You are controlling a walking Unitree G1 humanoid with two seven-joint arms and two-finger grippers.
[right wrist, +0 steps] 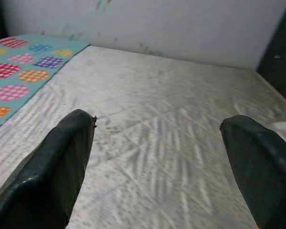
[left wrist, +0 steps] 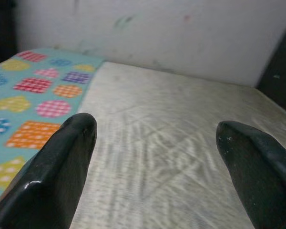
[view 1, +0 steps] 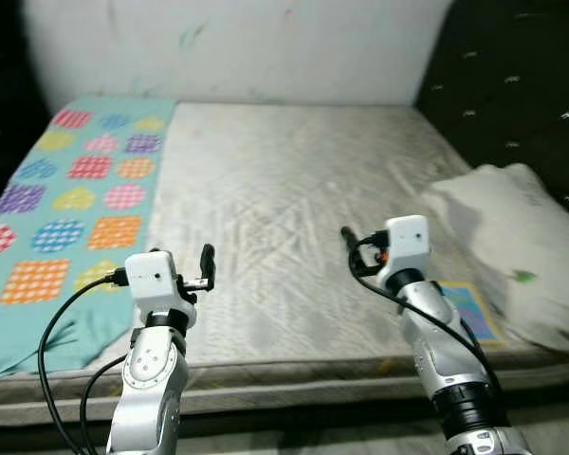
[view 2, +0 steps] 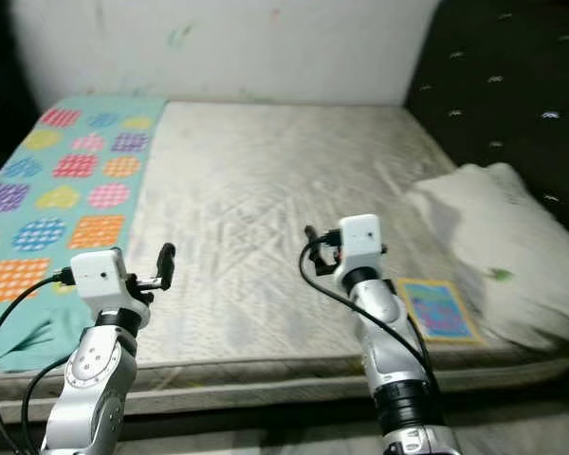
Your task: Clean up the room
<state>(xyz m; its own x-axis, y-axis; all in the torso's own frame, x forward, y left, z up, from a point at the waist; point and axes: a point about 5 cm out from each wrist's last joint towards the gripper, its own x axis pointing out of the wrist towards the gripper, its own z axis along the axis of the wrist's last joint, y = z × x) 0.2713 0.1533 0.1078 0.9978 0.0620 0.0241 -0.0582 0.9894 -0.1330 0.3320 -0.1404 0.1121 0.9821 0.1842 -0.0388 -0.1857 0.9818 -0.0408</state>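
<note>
Both grippers raised over the bare mattress (view 1: 284,209).
Left gripper (left wrist: 155,157) and right gripper (right wrist: 157,157) hold their jaws apart, empty; pillow (view 1: 512,237) right.

A white wall (view 1: 266,47) stands behind the bed, with dark patterned fabric (view 1: 512,85) to the right

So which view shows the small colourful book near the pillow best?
The right eye view: the book lies whole and unobstructed on the mattress beside the pillow. In the left eye view the right arm covers part of it. The wrist views look across bare mattress instead.
</note>
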